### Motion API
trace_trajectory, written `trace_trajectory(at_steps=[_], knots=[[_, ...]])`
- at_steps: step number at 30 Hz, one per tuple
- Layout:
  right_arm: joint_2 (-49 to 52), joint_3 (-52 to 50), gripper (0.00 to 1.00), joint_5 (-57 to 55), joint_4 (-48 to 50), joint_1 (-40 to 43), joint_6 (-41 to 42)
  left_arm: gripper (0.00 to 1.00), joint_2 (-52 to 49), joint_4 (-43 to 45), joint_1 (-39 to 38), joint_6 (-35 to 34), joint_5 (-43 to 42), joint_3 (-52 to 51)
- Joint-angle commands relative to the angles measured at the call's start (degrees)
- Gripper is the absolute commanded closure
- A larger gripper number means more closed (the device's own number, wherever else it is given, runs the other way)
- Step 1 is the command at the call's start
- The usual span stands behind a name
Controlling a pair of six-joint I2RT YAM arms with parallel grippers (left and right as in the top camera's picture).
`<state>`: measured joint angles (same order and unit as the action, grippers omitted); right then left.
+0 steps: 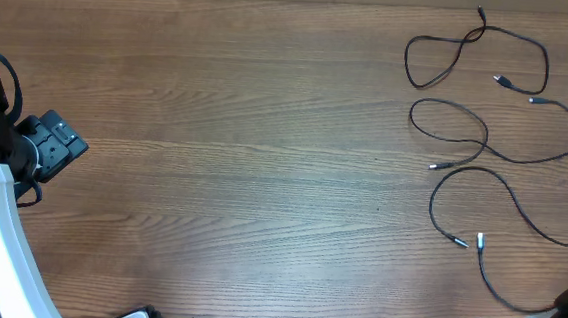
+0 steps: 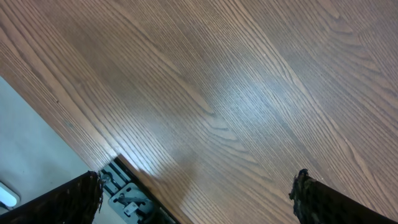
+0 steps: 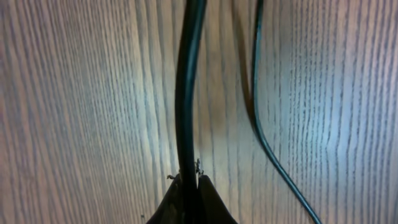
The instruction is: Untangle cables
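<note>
Desk (image 1: 243, 176): wood grain, cables (image 1: 496, 144) looped at its right side.
Left fingers (image 2: 329, 202): spread wide, well apart from cables.
Right fingers (image 3: 214, 211): clamped on one cable (image 3: 186, 93).

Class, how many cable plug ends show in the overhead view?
6 plug ends: one topmost, two close together below it, one mid-tangle, two side by side lowest down. Others may lie off-frame.
</note>
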<state>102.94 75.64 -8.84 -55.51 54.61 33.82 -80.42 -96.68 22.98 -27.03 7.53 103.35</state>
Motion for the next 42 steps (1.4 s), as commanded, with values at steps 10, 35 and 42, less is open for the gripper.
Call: trace_trajectory(at_steps=[10, 35, 42], knots=[[0.0, 0.5, 0.96, 27.4, 6.7, -0.1, -23.6, 0.01, -0.1, -0.1, 0.2, -0.9, -0.1, -0.2], [0.1, 0.5, 0.00, 28.7, 4.7, -0.3, -21.6, 0.00, -0.1, -0.1, 0.2, -0.9, -0.1, -0.2], [0.1, 0.5, 0.00, 40.0, 3.8, -0.7, -24.9, 0.01, -0.1, -0.1, 0.2, -0.9, -0.1, -0.2]])
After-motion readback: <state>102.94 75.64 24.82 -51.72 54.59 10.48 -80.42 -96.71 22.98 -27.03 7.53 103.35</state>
